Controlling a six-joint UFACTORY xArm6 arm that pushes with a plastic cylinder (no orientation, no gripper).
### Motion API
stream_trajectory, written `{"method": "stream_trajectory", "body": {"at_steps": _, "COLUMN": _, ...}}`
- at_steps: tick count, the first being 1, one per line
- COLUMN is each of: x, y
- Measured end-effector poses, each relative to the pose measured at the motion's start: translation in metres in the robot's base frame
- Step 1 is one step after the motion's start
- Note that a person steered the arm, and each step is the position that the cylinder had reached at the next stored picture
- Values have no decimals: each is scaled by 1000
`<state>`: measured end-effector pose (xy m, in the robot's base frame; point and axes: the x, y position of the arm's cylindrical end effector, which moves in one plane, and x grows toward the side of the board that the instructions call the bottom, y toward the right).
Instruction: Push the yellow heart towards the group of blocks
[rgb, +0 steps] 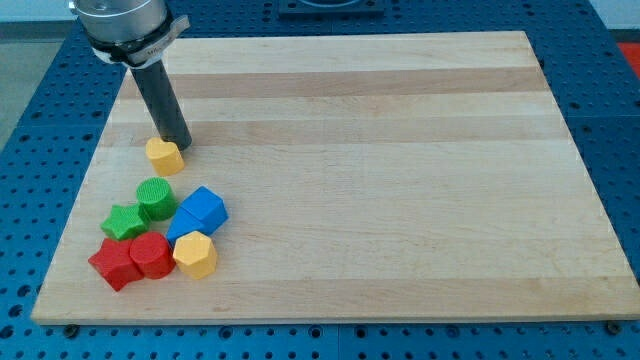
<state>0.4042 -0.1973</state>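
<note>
The yellow heart (164, 155) lies on the wooden board (400, 180) at the view's left, a short way above the group. My tip (178, 146) touches the heart's upper right side. The group sits at the lower left: a green cylinder (155, 197), a green star (124, 221), a blue cube (205, 209) with a second blue block (182, 226) beside it, a red star (112, 263), a red cylinder-like block (152, 254) and a yellow hexagon (195, 254). A small gap separates the heart from the green cylinder.
The board lies on a blue perforated table (610, 120). The board's left edge (95, 165) is close to the heart.
</note>
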Motion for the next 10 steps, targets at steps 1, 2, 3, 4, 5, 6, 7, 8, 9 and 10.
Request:
{"method": "stream_trajectory", "body": {"at_steps": 1, "x": 0, "y": -8}}
{"method": "stream_trajectory", "body": {"at_steps": 2, "x": 0, "y": -16}}
{"method": "stream_trajectory", "body": {"at_steps": 3, "x": 2, "y": -21}}
{"method": "stream_trajectory", "body": {"at_steps": 4, "x": 14, "y": -21}}
{"method": "stream_trajectory", "body": {"at_steps": 5, "x": 29, "y": -22}}
{"method": "stream_trajectory", "body": {"at_steps": 6, "x": 37, "y": -25}}
{"method": "stream_trajectory", "body": {"at_steps": 7, "x": 48, "y": -30}}
{"method": "stream_trajectory", "body": {"at_steps": 8, "x": 60, "y": -35}}
{"method": "stream_trajectory", "body": {"at_steps": 9, "x": 60, "y": -36}}
{"method": "stream_trajectory", "body": {"at_steps": 10, "x": 60, "y": -36}}
